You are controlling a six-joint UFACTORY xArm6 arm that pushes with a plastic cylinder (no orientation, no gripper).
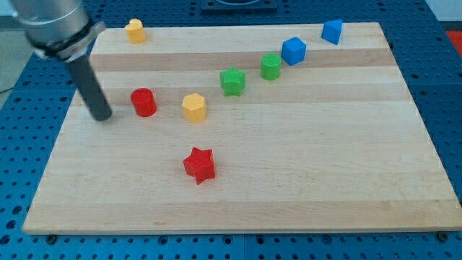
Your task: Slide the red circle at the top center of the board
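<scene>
— What does the red circle look like?

— The small red cylindrical block (144, 102) stands upright on the pale wooden tabletop (303, 173), its flat round top facing up, glossy sides a plain red. It sits in the left part of the board, about mid-height in the view.

— And my tip?

— My tip (103, 117), the lower end of the straight dark rod, rests on the wood just to the view's left of the red cylinder, near it but with a gap showing between them. There is no claw on this arm, so nothing is spread or pinching.

— What else is around?

— A yellow hexagonal block (193, 107) lies just to the cylinder's right. A red star block (200, 165) sits lower, towards the view's bottom. A green star-like block (232, 81), a green round block (271, 66) and a blue cube (294, 50) run in a rising diagonal towards the top right, ending at a second blue block (331, 31) near the top edge. Another yellow block (135, 30) stands at the top left edge.
</scene>
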